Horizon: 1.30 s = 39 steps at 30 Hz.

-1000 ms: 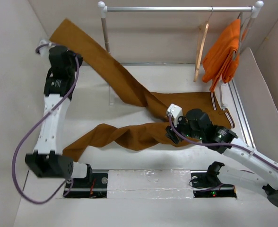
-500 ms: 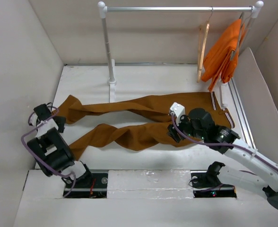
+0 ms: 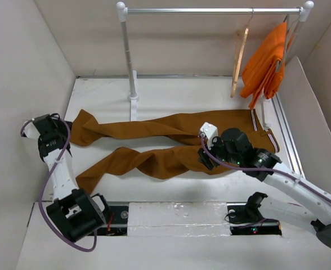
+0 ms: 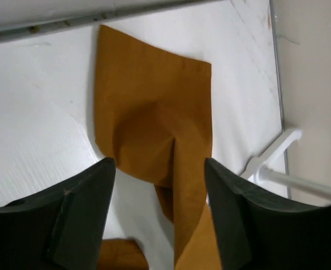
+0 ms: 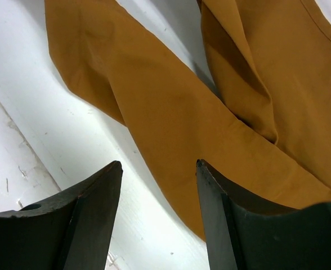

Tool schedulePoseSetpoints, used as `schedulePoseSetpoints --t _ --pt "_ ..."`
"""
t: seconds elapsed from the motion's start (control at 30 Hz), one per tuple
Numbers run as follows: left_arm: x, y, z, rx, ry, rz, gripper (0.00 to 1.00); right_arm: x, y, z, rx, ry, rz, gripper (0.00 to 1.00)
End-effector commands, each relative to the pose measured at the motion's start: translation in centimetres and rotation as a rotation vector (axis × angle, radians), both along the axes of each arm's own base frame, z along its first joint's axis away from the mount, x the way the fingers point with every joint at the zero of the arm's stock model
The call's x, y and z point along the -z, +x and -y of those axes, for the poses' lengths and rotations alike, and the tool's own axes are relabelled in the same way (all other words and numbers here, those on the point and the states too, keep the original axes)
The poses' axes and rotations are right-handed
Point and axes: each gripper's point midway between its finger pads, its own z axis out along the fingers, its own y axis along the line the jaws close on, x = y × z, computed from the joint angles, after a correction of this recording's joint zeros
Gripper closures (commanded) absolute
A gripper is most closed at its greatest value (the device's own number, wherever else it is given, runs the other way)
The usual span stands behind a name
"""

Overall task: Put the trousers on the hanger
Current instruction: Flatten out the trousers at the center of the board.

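The rust-brown trousers [image 3: 171, 143] lie flat on the white table, waistband [image 3: 262, 130] to the right and both legs stretched left. My left gripper [image 3: 64, 138] is open just left of the upper leg's cuff [image 4: 154, 107]; in the left wrist view its gripper [image 4: 159, 164] holds nothing. Over the thigh cloth [image 5: 210, 112] near the lower leg hovers my right gripper [image 3: 206, 158], also open and empty [image 5: 160, 165]. The pale wooden hanger [image 3: 240, 56] hangs by its hook from the rail at the back right.
A white-and-silver clothes rail [image 3: 210, 10] spans the back, its left post [image 3: 129, 62] and foot [image 4: 272, 163] close to the upper leg. A bright orange garment [image 3: 267, 62] hangs next to the hanger. Walls enclose the table on three sides.
My left gripper, which held one trouser leg high at the back left, has come down and opened. That leg now lies on the table. The right arm has not moved.
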Motion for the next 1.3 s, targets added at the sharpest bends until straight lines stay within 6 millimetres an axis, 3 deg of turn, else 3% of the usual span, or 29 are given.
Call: schedulePoseSetpoints --t 0.0,0.03,0.07,0.1,0.13,0.17,0.2,0.23,0.27,0.3,0.37,0.4,0.5,0.63,0.9,1.0,1.03,1.07,1.13,1.27 --pt "-0.7 2.2 2.1 0.133 0.015 0.034 0.39 -0.7 0.6 -1.0 -0.016 0.041 0.024 0.39" --pt "-1.2 3.3 2.6 0.196 0.057 0.023 0.34 -0.6 0.5 -1.2 -0.033 0.041 0.018 0.39" --pt "0.2 4.7 3.1 0.237 0.059 -0.040 0.32 -0.4 0.4 -1.3 -0.041 0.038 0.013 0.39" --pt "-2.2 6.8 3.3 0.278 0.105 -0.030 0.30 -0.1 0.5 -1.5 -0.050 0.030 0.007 0.39" --pt "-1.6 7.7 5.4 0.375 0.148 -0.114 0.28 0.1 0.3 -1.8 -0.064 0.032 -0.003 0.39" --pt "1.0 8.9 6.0 0.423 0.139 -0.215 0.27 0.2 0.2 -2.0 -0.073 0.036 -0.009 0.39" --pt "-0.8 10.8 6.3 0.453 0.171 -0.208 0.26 0.3 0.2 -2.1 -0.079 0.036 -0.011 0.39" --pt "0.1 10.9 7.9 0.511 0.166 -0.278 0.26 0.6 0.1 -2.3 -0.090 0.034 -0.026 0.39" --pt "2.2 11.4 8.1 0.547 0.185 -0.362 0.26 0.6 0.1 -2.4 -0.094 0.037 -0.027 0.39" --pt "1.5 12.4 8.2 0.559 0.212 -0.374 0.26 0.7 0.3 -2.2 -0.086 0.038 -0.026 0.38" --pt "4.2 12.1 8.7 0.590 0.248 -0.523 0.26 0.6 0.3 -2.4 -0.090 0.045 -0.027 0.38" --pt "4.0 12.4 8.6 0.575 0.275 -0.550 0.27 0.6 0.2 -2.4 -0.091 0.048 -0.025 0.39" --pt "5.5 10.9 8.1 0.536 0.329 -0.661 0.32 0.3 0.4 -2.3 -0.087 0.048 -0.016 0.38" --pt "5.8 9.8 7.9 0.495 0.329 -0.658 0.44 0.2 0.5 -2.0 -0.078 0.037 -0.010 0.38" --pt "7.9 5.8 6.8 0.438 0.342 -0.778 0.51 0.7 0.2 -1.6 -0.080 0.024 -0.008 0.38" --pt "9.3 4.0 7.1 0.441 0.318 -0.801 0.72 0.7 0.1 -1.4 -0.079 0.025 0.000 0.38" --pt "9.7 3.6 6.9 0.426 0.302 -0.803 0.89 0.6 0.0 -1.5 -0.085 0.029 0.004 0.38" --pt "9.4 3.4 7.1 0.419 0.290 -0.778 0.98 0.5 0.0 -1.5 -0.089 0.030 0.007 0.38" --pt "9.1 3.1 7.2 0.403 0.264 -0.747 1.00 0.4 0.1 -1.3 -0.091 0.030 0.014 0.38" --pt "2.1 6.7 7.8 0.362 0.263 -0.500 1.00 0.2 0.1 -1.3 -0.104 0.019 0.024 0.38"
